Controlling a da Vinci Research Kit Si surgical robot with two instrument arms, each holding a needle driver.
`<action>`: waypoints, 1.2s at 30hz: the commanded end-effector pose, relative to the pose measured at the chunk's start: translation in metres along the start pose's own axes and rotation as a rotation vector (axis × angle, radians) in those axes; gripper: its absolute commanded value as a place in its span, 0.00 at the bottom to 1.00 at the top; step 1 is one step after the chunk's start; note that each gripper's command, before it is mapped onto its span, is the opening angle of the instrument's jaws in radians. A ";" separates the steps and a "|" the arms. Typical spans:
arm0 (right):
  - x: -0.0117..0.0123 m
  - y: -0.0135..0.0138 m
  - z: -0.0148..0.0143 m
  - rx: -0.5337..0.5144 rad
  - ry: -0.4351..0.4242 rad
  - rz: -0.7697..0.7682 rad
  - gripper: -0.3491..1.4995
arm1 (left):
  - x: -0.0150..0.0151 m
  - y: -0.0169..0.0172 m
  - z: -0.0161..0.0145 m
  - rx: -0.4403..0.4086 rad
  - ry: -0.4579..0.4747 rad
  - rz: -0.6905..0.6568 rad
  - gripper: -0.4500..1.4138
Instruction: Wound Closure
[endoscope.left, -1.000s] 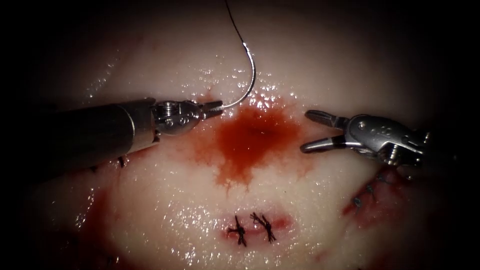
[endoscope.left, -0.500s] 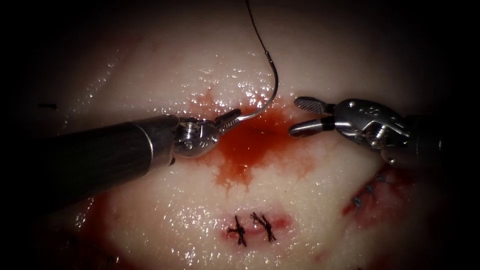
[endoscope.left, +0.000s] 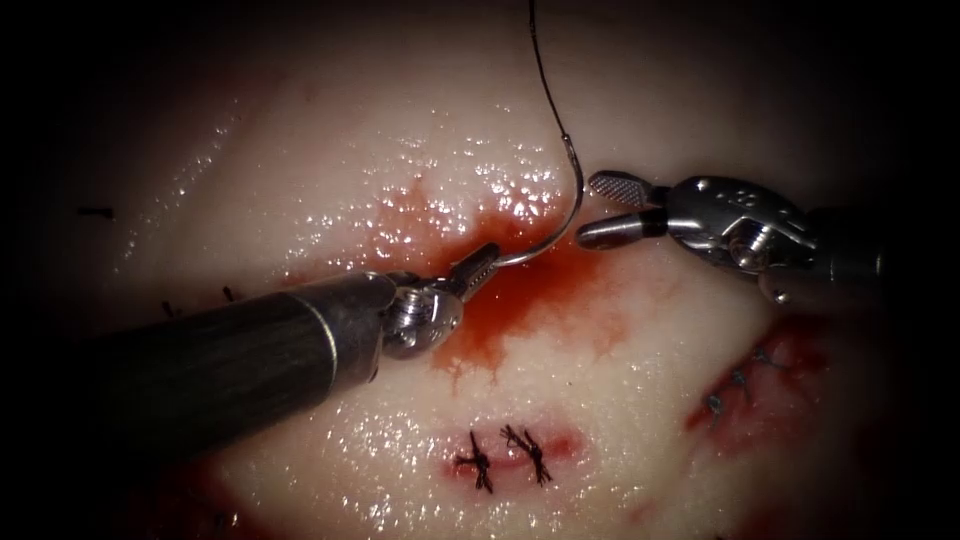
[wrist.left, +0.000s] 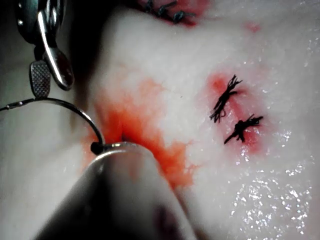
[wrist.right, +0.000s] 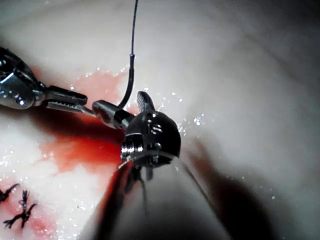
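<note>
— Two tools over the tissue (endoscope.left: 330, 160), so where do they stand?

— Left arm's tool (endoscope.left: 476, 270) comes in from the left over the patch of red fluid (endoscope.left: 510, 300). Right arm's tool (endoscope.left: 605, 210) sits across from it, on the right, at a slightly higher level.

— And the needle (endoscope.left: 560, 225)?

— Clear of the tissue, in the air. Left tool's jaws are clamped on it near the pointed end; its curve sweeps right and then upward, so the swaged end stands tall, with the thread (endoscope.left: 540, 60) running up from it.

— Which tool is nearer that upright part?

— The right one. Its jaws are parted and hold nothing, their tips just beside the needle's rising limb, on its right. The right wrist view has the needle (wrist.right: 129, 85) standing between those parted jaws.

— Anything smaller?

— Two knotted stitches (endoscope.left: 505, 455) well below, in a closed stretch.
</note>
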 end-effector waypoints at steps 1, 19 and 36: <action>-0.0002 -0.0004 0.0009 0.007 0.006 0.001 0.92 | 0.0003 0.0003 0.0007 0.003 0.001 0.005 0.00; 0.0001 -0.0002 0.0008 0.004 0.055 -0.054 0.19 | 0.0021 0.0006 -0.0002 0.030 -0.006 0.022 0.00; 0.0003 0.0004 -0.0001 -0.007 0.104 -0.146 0.00 | 0.0032 -0.0010 -0.0009 -0.049 0.045 -0.143 0.94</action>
